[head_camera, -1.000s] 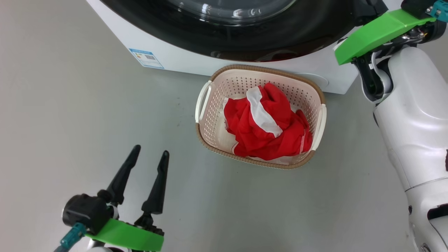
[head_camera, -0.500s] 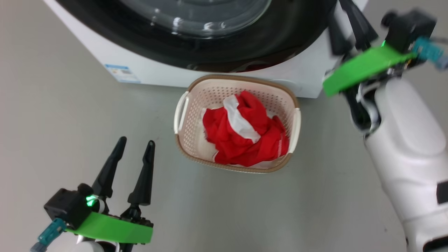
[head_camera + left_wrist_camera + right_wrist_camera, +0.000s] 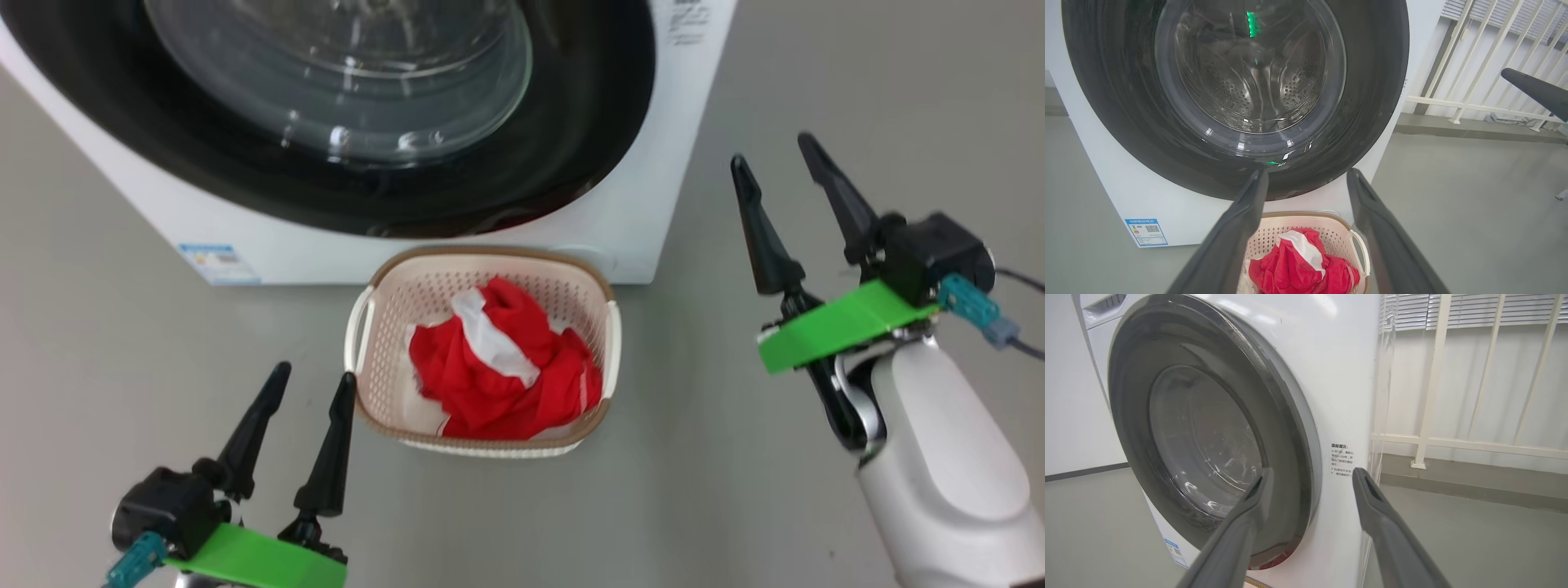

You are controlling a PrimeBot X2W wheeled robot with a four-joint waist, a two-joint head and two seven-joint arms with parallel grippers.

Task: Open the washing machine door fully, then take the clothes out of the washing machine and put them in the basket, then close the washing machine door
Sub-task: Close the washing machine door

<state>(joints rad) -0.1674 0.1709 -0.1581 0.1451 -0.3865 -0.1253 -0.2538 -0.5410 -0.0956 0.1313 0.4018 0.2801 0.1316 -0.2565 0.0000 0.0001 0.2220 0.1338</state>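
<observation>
While clothes (image 3: 490, 384) sit in basket (image 3: 384, 335), door (image 3: 343, 90) closed

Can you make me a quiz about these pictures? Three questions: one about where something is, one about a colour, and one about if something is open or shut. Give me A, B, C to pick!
1. Where are the clothes?
A) in the basket
B) on a chair
C) on a shelf

2. What colour are the clothes mostly?
A) blue
B) red
C) yellow

3. The washing machine door is:
A) wide open
B) shut
C) broken off

Answers:
1 A: the pile lies inside the basket's walls.
2 B: it is red cloth with a white strip.
3 B: its black rim lies flat against the washing machine front.
</observation>
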